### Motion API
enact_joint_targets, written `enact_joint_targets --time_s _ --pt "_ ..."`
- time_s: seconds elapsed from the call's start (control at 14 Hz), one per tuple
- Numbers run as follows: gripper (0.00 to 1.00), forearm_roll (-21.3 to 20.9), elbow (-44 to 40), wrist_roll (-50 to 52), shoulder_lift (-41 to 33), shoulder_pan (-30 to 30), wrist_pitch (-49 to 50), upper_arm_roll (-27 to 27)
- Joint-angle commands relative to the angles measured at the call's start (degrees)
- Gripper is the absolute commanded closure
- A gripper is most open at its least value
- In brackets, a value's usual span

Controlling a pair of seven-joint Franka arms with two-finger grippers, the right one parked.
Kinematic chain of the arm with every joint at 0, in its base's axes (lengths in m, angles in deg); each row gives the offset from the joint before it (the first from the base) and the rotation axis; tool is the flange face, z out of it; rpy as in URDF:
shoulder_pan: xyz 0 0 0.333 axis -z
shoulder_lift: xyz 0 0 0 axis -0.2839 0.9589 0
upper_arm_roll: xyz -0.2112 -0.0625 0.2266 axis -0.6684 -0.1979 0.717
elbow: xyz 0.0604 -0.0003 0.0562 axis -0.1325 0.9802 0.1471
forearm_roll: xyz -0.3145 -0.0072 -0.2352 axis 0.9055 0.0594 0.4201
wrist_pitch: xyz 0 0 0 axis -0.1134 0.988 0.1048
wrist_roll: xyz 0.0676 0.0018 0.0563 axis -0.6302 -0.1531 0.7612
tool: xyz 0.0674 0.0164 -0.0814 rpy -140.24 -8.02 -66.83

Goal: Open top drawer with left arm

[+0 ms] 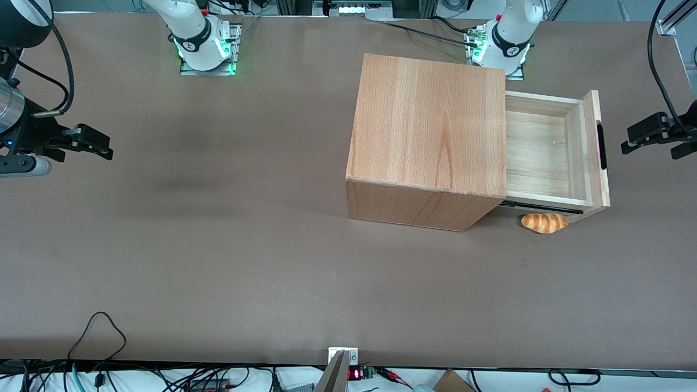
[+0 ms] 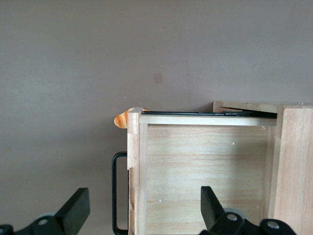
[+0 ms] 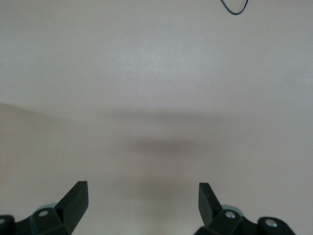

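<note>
We see the top drawer (image 1: 544, 149) pulled well out of the cabinet (image 1: 430, 141) toward the working arm's end of the bench (image 1: 218, 245). Our end effector (image 1: 631, 141) hovers just clear of the black handle (image 1: 601, 147), fingers (image 2: 76, 208) spread apart, grasping nothing. A croissant (image 1: 544, 222) lies under the drawer's nearer edge.

Open gap between small black two-finger gripper (image 1: 626, 146) and slim black handle (image 1: 601, 147); fingers spread wide

Top drawer (image 1: 550, 149) pulled out; claw (image 1: 631, 142) near handle (image 1: 601, 146), apart.
</note>
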Motion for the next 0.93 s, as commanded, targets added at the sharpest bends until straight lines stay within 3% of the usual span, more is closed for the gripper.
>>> enact_joint_targets --time_s 0.0,0.29,0.71,0.86 --pt "0.0 -4.3 3.6 0.8 -3.7 2.6 -2.2 0.9" --pt "0.0 -4.7 10.0 1.7 -7.7 3.0 -7.5 0.7" --pt "0.0 -4.6 9.3 2.1 -7.3 1.6 -5.8 -0.3" --pt "0.0 -4.7 9.4 6.6 -7.5 1.5 -5.8 -1.3"
